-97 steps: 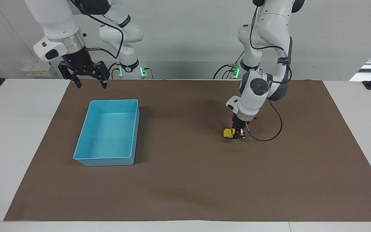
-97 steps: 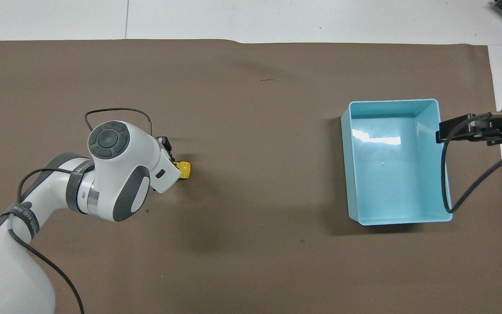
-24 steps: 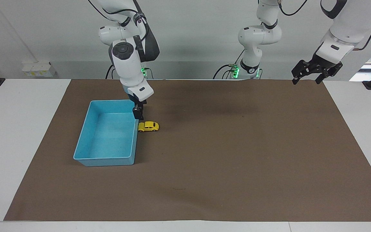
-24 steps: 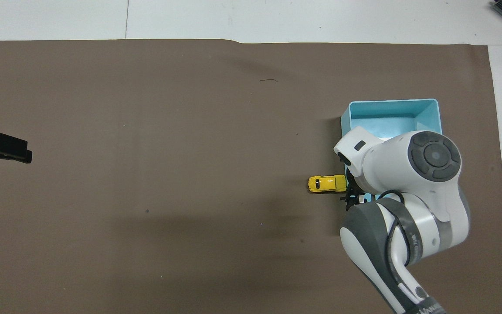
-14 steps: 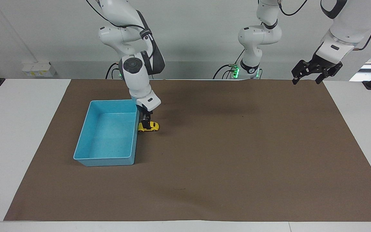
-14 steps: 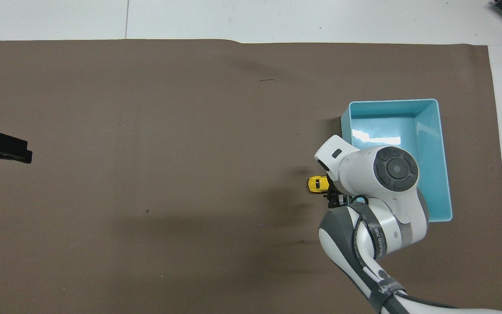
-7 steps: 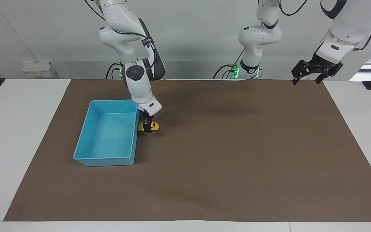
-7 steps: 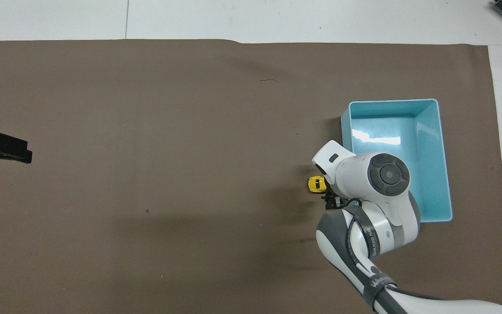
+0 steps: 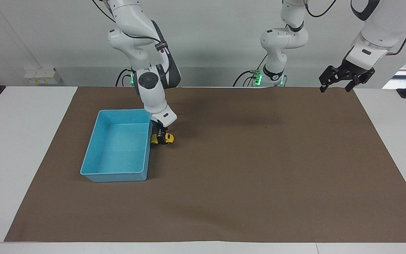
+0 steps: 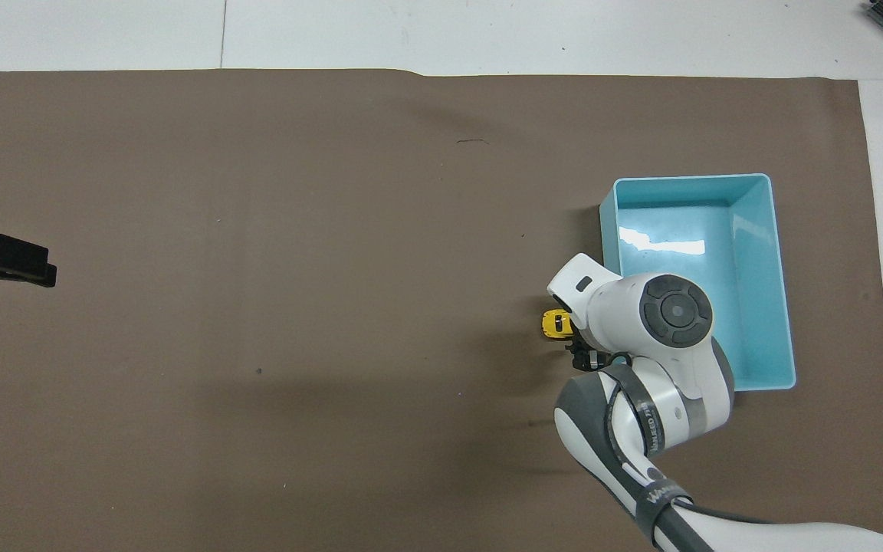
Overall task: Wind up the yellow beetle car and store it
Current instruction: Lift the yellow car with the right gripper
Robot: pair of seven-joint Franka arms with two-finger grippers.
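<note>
Looking at the facing view, you see the tiny yellow beetle car (image 9: 164, 139) standing on the brown mat (image 9: 245, 169), just beside the blue plastic bin (image 9: 90, 155) on the side toward the left arm's end. Your right gripper (image 9: 160, 135) is down at the car, its 2 fingers set around the body; whether they already pinch it you cannot tell. From overhead, only the car's nose (image 10: 555, 323) shows past the wrist. Your left gripper (image 9: 341, 80) waits in the air over the mat's edge, fingers spread.
</note>
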